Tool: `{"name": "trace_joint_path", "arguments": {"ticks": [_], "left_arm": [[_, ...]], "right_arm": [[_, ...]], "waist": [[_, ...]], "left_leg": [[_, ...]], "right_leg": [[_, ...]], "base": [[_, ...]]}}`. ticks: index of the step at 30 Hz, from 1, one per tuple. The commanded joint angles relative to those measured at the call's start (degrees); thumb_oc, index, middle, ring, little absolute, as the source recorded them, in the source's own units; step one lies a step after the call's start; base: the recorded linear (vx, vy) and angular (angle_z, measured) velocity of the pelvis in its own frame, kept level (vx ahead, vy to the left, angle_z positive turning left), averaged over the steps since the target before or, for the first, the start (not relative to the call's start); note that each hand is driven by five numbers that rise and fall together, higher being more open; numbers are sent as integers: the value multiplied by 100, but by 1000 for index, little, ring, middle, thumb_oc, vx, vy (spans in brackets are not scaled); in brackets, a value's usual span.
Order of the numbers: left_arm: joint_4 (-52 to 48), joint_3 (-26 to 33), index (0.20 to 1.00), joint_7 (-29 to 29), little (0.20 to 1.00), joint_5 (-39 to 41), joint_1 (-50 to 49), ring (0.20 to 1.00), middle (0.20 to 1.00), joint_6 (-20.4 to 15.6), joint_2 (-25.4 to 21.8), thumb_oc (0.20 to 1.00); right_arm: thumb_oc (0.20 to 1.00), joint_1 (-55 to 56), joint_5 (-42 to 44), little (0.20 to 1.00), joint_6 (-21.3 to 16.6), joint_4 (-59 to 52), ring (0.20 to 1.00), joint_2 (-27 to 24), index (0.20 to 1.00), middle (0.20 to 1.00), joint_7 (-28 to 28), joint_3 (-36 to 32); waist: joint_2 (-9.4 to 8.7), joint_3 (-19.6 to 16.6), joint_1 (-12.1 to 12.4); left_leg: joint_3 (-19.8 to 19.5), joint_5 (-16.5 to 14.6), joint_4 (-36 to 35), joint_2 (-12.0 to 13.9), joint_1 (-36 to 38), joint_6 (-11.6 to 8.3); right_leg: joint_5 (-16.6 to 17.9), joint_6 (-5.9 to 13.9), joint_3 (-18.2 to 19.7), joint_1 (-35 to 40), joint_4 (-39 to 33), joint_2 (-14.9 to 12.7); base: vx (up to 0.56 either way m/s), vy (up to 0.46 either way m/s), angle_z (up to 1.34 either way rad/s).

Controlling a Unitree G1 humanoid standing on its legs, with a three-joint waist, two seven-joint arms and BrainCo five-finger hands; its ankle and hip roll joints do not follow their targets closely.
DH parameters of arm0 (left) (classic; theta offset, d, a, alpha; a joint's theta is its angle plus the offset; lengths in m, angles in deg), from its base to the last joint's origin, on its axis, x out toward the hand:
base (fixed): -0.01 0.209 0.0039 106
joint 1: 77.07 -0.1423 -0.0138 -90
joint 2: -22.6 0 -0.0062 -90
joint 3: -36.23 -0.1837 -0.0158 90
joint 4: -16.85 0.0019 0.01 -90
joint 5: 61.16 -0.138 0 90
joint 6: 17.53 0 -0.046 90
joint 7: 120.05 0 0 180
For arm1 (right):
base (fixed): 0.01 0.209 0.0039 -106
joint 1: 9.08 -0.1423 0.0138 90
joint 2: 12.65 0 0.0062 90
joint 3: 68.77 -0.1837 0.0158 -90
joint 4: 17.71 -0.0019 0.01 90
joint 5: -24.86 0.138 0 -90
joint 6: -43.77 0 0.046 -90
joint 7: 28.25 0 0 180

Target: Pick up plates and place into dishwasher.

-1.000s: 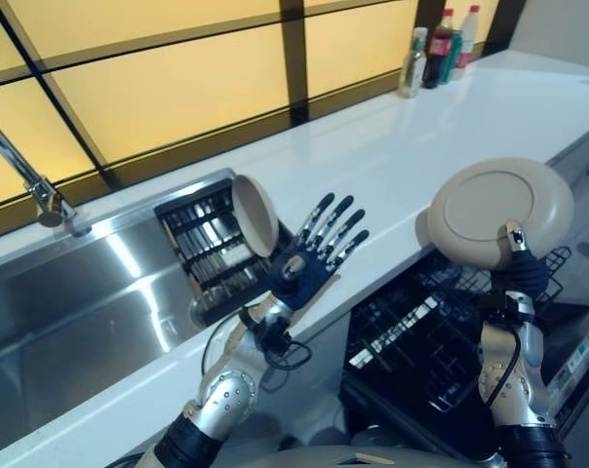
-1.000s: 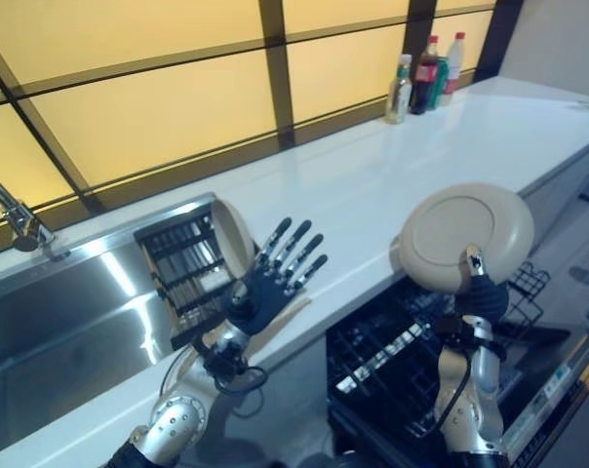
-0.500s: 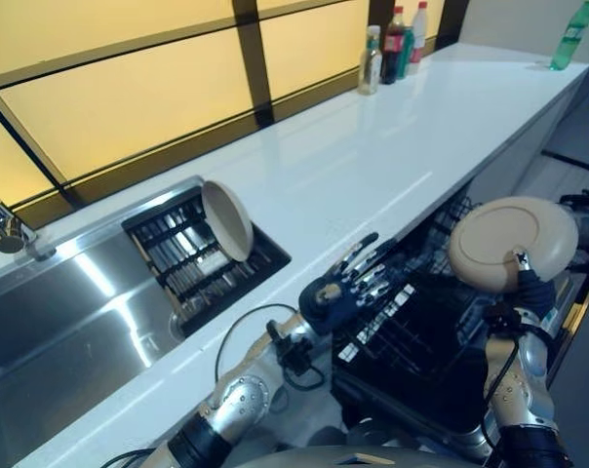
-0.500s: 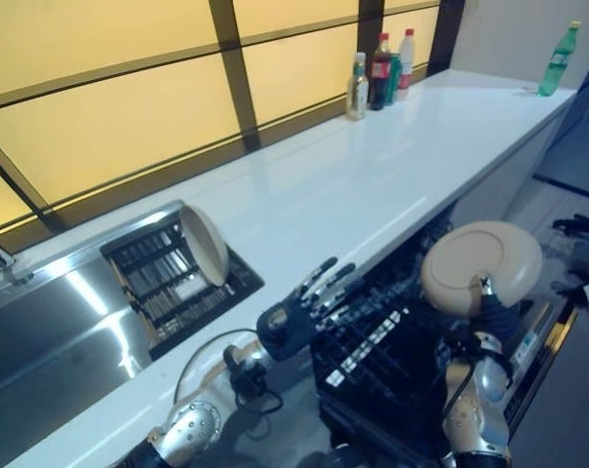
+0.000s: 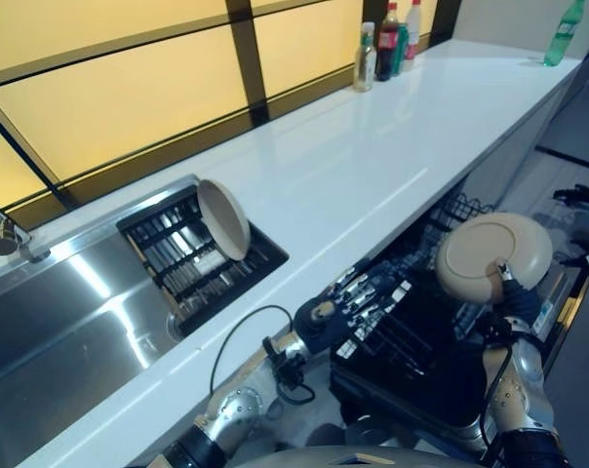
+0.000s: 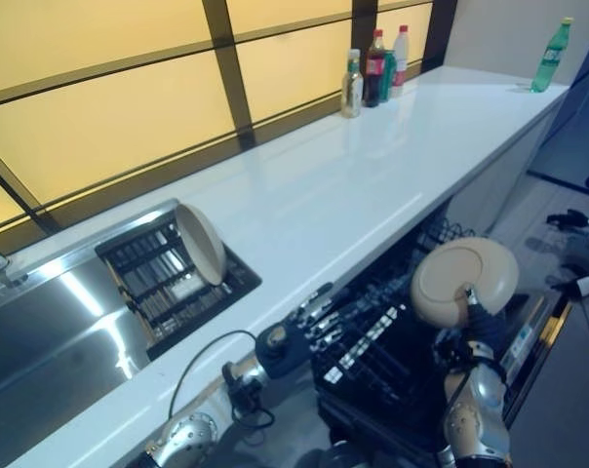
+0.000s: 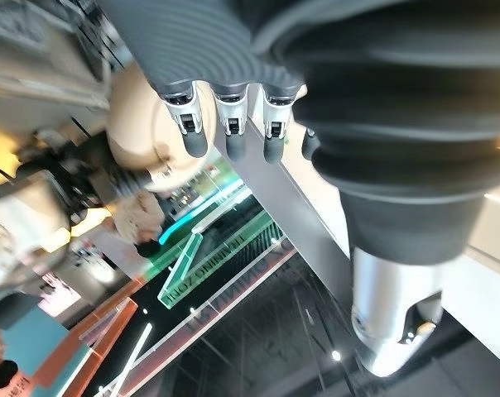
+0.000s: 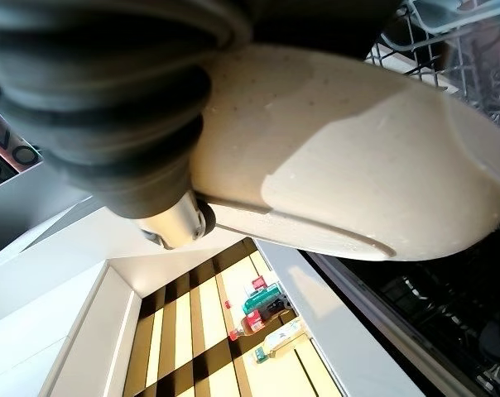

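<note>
- Plates are sitting in two places: one round beige plate [image 5: 223,217] is leaning upright in the black slotted drying rack [image 5: 199,258], left of centre in the eye views, inside the stainless steel sink [image 5: 70,322].
- Nothing is touching that leaning plate; the white countertop [image 5: 373,156] is running from it toward the upper right, where a cluster of drink bottles [image 5: 384,41] is standing.
- Just below centre, the left hand [image 5: 345,304] is reaching out, with straight, relaxed fingers and nothing in it, over the near edge of the black wire dishwasher rack [image 5: 416,327].
- At right of centre, a second round beige plate [image 5: 493,255] is hanging tilted over the dishwasher rack, underside toward the camera.
- The right hand [image 5: 514,297] is gripping this plate by its lower rim from beneath, with one finger lying across the plate's face.
- Risk, as I judge it: the hold is on the rim alone, so the plate could be pivoting or slipping as it is going down.
- A tilted plate might also be catching on the rack's wires rather than settling into a slot.
- The outstretched left hand is near the descent path and could be getting bumped.
</note>
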Motion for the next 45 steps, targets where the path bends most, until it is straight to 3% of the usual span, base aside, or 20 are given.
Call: {"name": "trace_joint_path", "arguments": {"ticks": [1, 6, 12, 16, 18, 19, 27, 30, 35, 41, 45], "left_arm": [[-32, 193, 1000, 430, 1000, 13, -228, 1000, 1000, -82, -108, 1000], [452, 468, 1000, 522, 1000, -516, -394, 1000, 1000, -185, -191, 1000], [1061, 1043, 1000, 915, 1000, -591, -666, 1000, 1000, 101, -254, 1000], [1199, 1268, 1000, 880, 1000, -512, -763, 1000, 1000, -125, -334, 1000], [1106, 1438, 1000, 745, 1000, -347, -791, 1000, 1000, -45, -241, 1000], [1107, 1484, 1000, 583, 1000, -404, -838, 1000, 1000, -196, -172, 1000], [1412, 1715, 1000, 830, 1000, -636, -1054, 1000, 1000, -131, -103, 1000], [1486, 1731, 1000, 941, 1000, -691, -1095, 1000, 1000, -122, -139, 1000], [1444, 1842, 1000, 905, 1000, -908, -1109, 1000, 1000, -43, -199, 1000], [1535, 1889, 1000, 926, 1000, -1108, -1199, 1000, 1000, -68, -331, 1000], [1617, 2188, 1000, 924, 1000, -1292, -1208, 1000, 1000, 132, -468, 1000]], "right_arm": [[200, -254, -455, 200, -45, -238, 200, -303, 200, 200, -370, -62], [200, -35, -636, 200, 224, -118, 200, -511, 200, 200, -825, -125], [200, 255, -1261, 200, 425, 201, 200, -803, 200, 200, -947, -127], [200, -66, -1033, 200, 535, 392, 200, -983, 200, 200, -858, 50], [200, -215, -982, 200, 586, 362, 200, -998, 200, 200, -959, 149], [200, -292, -956, 200, 644, 304, 200, -1006, 200, 200, -994, 262], [200, -11, -912, 200, 455, 215, 200, -776, 200, 200, -945, 382], [200, 68, -908, 200, 501, 199, 200, -818, 200, 200, -1023, 352], [200, 309, -876, 200, 519, 346, 200, -933, 200, 200, -1296, 266], [200, 89, -1155, 200, 746, 819, 200, -1133, 200, 200, -1597, 605], [200, -231, -1278, 200, 865, 1100, 200, -1269, 200, 200, -1701, 826]], "waist": [[-118, 189, -82], [-161, 255, -132], [-245, 281, -29], [-336, 463, 332], [-379, 565, 533], [-421, 609, 668], [-547, 645, 857], [-557, 684, 918], [-504, 653, 1154], [-725, 513, 1592], [-881, 497, 1778]], "left_leg": [[-141, -1144, 1319, -135, -572, 946], [-100, -1206, 1444, -146, -609, 985], [-137, -1198, 1541, -145, -717, 1009], [-227, -1169, 1670, -211, -873, 1058], [-552, -1239, 1868, -333, -1007, 1124], [-900, -1241, 1914, -478, -1097, 1162], [-984, -1189, 1755, -659, -996, 1178], [-969, -1154, 1706, -651, -970, 1170], [-1025, -1043, 1747, -548, -1146, 1208], [-1315, -1022, 1699, -562, -1134, 1072], [-1393, -1050, 1594, -471, -984, 1037]], "right_leg": [[-97, 348, -52, -583, 759, -17], [-30, 359, -50, -700, 825, -32], [15, 342, -172, -741, 823, -56], [-51, 224, -720, -866, 1016, 52], [-78, 163, -672, -937, 1193, 161], [3, 142, -554, -997, 1320, 269], [491, 149, -639, -1027, 1147, 122], [654, 165, -805, -1062, 1430, 49], [382, 14, -1034, -874, 2139, -119], [-72, 65, -1516, -60, 1211, -306], [30, 158, -1544, -10, 1059, -204]], "base": [[0, 0, 0], [3, -6, 0], [29, -46, 0], [-28, -5, -12], [-32, -2, -105], [-8, 21, -129], [0, 52, -38], [-3, 66, 9], [-29, 20, -3], [86, -133, 24], [100, -200, 2]]}}
